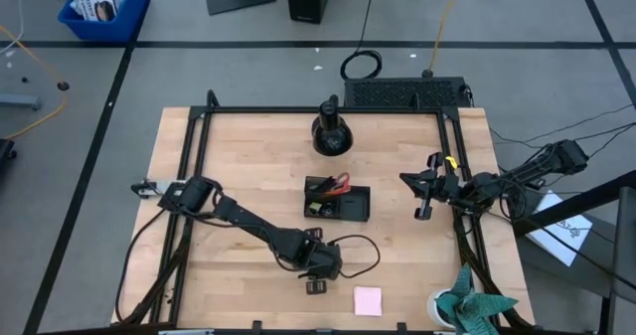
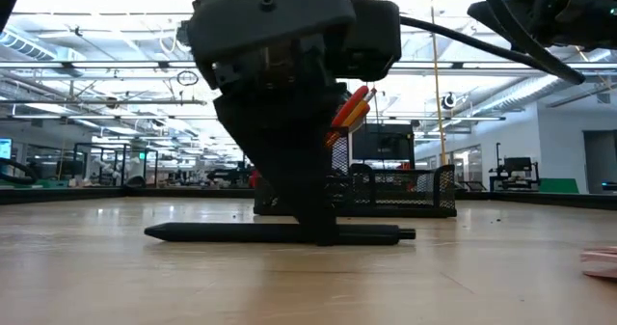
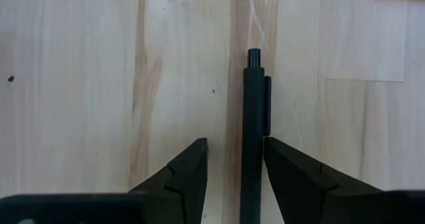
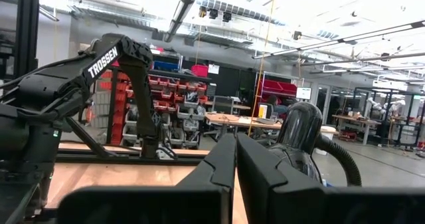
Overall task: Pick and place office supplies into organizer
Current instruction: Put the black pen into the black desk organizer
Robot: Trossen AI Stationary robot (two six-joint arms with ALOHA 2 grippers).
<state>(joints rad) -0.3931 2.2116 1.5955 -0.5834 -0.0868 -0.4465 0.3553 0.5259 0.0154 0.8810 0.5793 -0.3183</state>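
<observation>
You get even, bright overhead light on the table [image 1: 238, 176] in the high view, with only faint shadows under the arms. In the low view the ceiling lights behind blow out to white glare, so the left gripper [image 2: 323, 230] reads as a near-black silhouette, and the pink pad [image 2: 603, 259] at the edge is blurred. Your left wrist view is sharp and evenly lit on the pen [image 3: 252, 131]. The right wrist view shows glare overhead, its near fingers [image 4: 219, 164] soft.

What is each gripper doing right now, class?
Left gripper: open, fingers either side of a black pen lying on the table.
Right gripper: shut, holding nothing.
</observation>
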